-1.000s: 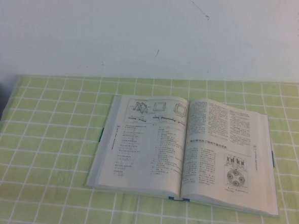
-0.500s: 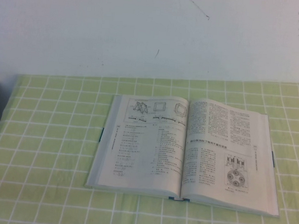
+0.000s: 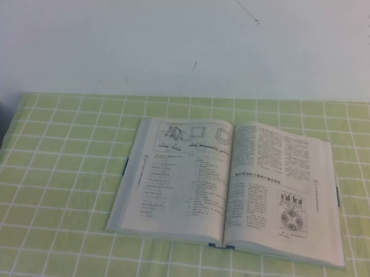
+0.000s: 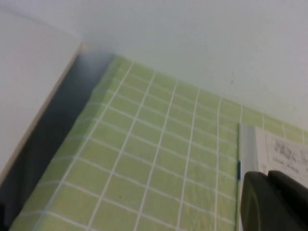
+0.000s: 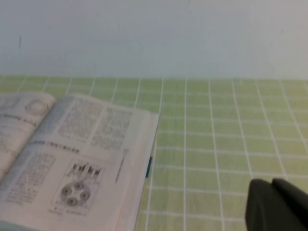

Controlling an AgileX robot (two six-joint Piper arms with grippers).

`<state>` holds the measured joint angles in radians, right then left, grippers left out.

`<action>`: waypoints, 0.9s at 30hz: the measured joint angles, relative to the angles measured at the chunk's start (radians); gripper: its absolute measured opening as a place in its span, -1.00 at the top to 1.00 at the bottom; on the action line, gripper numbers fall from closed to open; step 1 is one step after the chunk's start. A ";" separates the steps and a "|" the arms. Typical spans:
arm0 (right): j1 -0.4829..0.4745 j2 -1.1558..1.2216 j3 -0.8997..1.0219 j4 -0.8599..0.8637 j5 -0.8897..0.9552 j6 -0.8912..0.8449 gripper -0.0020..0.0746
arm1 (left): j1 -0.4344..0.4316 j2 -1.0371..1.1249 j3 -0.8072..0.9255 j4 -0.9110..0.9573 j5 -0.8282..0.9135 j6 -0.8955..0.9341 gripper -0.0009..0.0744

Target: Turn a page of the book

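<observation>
The book (image 3: 232, 185) lies open and flat on the green checked tablecloth (image 3: 57, 168), right of centre. The page (image 3: 276, 182) is its right-hand leaf, with text columns and a round four-circle diagram near the bottom; it lies flat. The left leaf shows frame sketches. Neither arm appears in the high view. My left gripper (image 4: 268, 177) hovers off the book's (image 4: 284, 154) left edge, its dark fingers together, holding nothing. My right gripper (image 5: 272, 183) hangs over bare cloth to the right of the page (image 5: 82, 159), fingers together and empty.
A white wall rises behind the table's far edge. A pale board (image 4: 29, 86) stands off the table's left side with a dark gap beside it. Green cloth surrounds the book on all sides.
</observation>
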<state>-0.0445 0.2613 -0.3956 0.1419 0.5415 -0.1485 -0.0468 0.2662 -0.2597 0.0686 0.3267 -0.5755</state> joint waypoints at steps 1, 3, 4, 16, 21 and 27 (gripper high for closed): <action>0.000 0.045 -0.019 0.016 0.019 -0.008 0.96 | 0.000 0.053 -0.027 -0.049 0.023 0.054 0.98; 0.000 0.142 -0.056 0.062 0.055 -0.051 0.96 | 0.000 0.148 -0.076 -0.158 0.050 0.163 0.98; 0.000 0.182 -0.070 0.082 0.067 -0.073 0.96 | 0.000 0.210 -0.097 -0.250 0.053 0.210 0.98; 0.000 0.620 -0.216 0.358 0.075 -0.328 0.50 | 0.000 0.716 -0.285 -0.953 0.140 0.969 0.98; 0.000 0.752 -0.244 0.562 0.086 -0.528 0.07 | 0.000 0.938 -0.441 -1.071 0.278 1.146 0.98; 0.000 0.907 -0.250 0.892 0.102 -0.812 -0.03 | -0.069 1.168 -0.641 -1.074 0.312 1.206 0.98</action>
<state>-0.0445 1.1685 -0.6460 1.0336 0.6438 -0.9604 -0.1154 1.4343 -0.9006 -1.0052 0.6382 0.6305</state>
